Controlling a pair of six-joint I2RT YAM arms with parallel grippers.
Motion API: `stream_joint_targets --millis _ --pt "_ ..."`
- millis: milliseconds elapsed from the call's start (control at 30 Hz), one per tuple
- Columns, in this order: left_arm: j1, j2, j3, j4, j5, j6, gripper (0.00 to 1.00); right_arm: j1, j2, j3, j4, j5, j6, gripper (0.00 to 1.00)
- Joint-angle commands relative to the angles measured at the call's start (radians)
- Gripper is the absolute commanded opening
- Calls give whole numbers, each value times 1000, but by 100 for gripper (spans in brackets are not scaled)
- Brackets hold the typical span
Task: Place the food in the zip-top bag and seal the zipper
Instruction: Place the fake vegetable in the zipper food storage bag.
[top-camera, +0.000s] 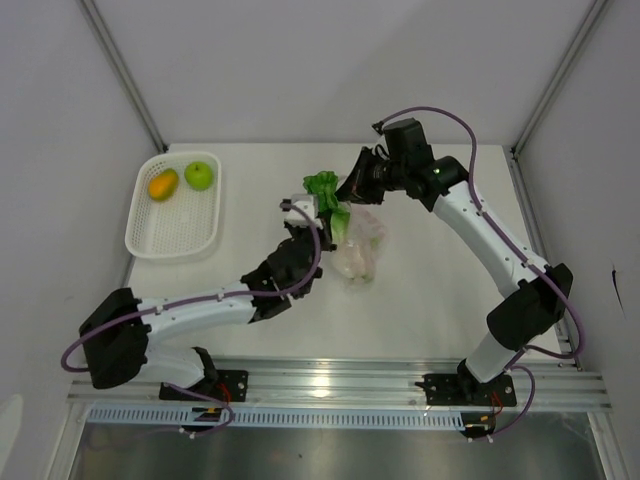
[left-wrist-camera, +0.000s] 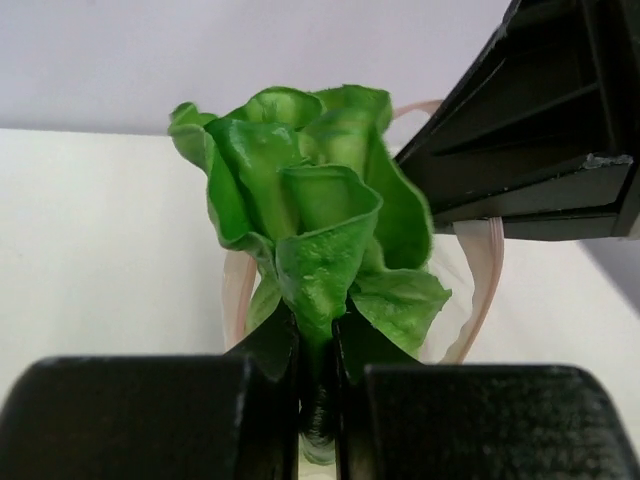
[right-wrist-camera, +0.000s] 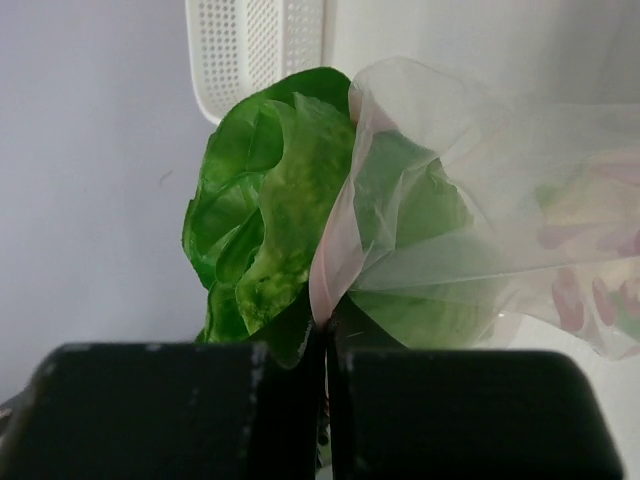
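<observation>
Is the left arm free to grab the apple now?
Probably not yet: the left gripper is shut on the cabbage at the bag's mouth. Otherwise the way to the apple in the basket looks open.

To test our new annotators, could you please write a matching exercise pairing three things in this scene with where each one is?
Things:
1. green apple
2. cabbage
3. zip-top bag

Places:
a. pinched at its mouth edge by the right gripper
b. lying in the white basket
c. clamped in the left gripper

Pairs: 1-b, 2-c, 3-a
</observation>
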Motion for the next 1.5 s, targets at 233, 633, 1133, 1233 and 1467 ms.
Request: stream_joint_targets --millis 233,633,1133,1233,1467 --pt "50 56 133 -414 346 -124 9 2 -16 100 46 -122 -10 0" --pt "176 -36 128 -520 582 -213 69 -3 -53 71 39 -172 -24 0" --pt "195 -166 -30 -384 579 -277 1 -13 -61 29 44 -185 -27 0" --pt "188 -273 -85 -420 468 -320 1 -20 -64 23 46 -182 -26 0" --pt "178 -473 -124 -523 247 -354 1 -24 -64 16 62 -184 -13 0"
